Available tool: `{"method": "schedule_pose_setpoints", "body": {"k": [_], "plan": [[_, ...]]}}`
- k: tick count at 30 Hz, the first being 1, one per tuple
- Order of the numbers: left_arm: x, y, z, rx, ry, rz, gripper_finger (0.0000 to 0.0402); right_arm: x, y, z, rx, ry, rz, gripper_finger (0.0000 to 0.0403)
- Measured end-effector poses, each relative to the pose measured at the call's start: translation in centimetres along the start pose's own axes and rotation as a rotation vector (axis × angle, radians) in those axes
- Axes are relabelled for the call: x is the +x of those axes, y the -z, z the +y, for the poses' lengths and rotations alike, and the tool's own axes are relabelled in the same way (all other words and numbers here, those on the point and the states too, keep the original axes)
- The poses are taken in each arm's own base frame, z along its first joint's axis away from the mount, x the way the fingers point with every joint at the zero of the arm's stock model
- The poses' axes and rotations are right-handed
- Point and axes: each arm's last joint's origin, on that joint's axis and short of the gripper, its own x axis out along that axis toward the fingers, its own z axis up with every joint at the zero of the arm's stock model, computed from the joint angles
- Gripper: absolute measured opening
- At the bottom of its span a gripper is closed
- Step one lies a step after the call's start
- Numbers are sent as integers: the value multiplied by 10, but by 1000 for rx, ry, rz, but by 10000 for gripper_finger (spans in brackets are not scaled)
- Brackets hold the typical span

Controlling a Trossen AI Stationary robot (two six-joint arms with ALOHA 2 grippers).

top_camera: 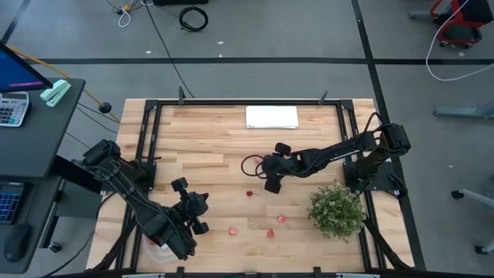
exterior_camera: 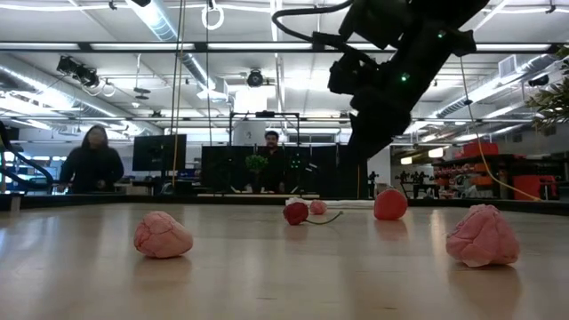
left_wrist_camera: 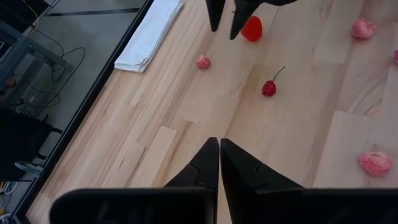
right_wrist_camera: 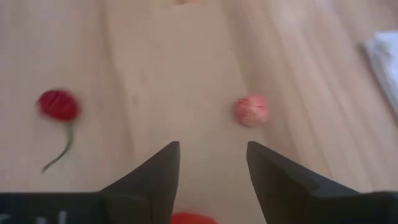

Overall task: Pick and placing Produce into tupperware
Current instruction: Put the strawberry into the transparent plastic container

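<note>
Several small pieces of produce lie on the wooden table. There are a red ball (left_wrist_camera: 252, 28), a red cherry-like piece with a stem (left_wrist_camera: 268, 87), a small pink one (left_wrist_camera: 203, 61) and pink lumps (exterior_camera: 163, 236) (exterior_camera: 482, 236). My right gripper (right_wrist_camera: 211, 162) hangs open above the table's middle (top_camera: 270, 184). The red ball (right_wrist_camera: 193, 218) lies just below its fingers, untouched. My left gripper (left_wrist_camera: 219, 149) is shut and empty, raised near the near-left corner (top_camera: 193, 210). A pale round thing (top_camera: 157, 245), half hidden under the left arm, may be the tupperware.
A bushy green plant (top_camera: 336, 211) stands at the near right, close to the right arm's base. A flat white sheet (top_camera: 272, 116) lies at the far edge. A black frame (top_camera: 147, 135) borders the table. People stand in the room beyond the table.
</note>
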Motion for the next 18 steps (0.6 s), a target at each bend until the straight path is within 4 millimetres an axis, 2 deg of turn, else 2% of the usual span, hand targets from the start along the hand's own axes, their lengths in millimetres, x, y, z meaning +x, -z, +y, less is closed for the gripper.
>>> {"method": "schedule_pose_setpoints", "body": {"k": [7,14,18], "plan": [[0,0,0,1,0,0,12,-1,1,6,-132,-135,22,223],[0,0,0,1,0,0,21,-2,2,10,-331,-140,8,259],[0,0,0,10,0,0,21,-2,6,9,-383,-138,40,278]]}}
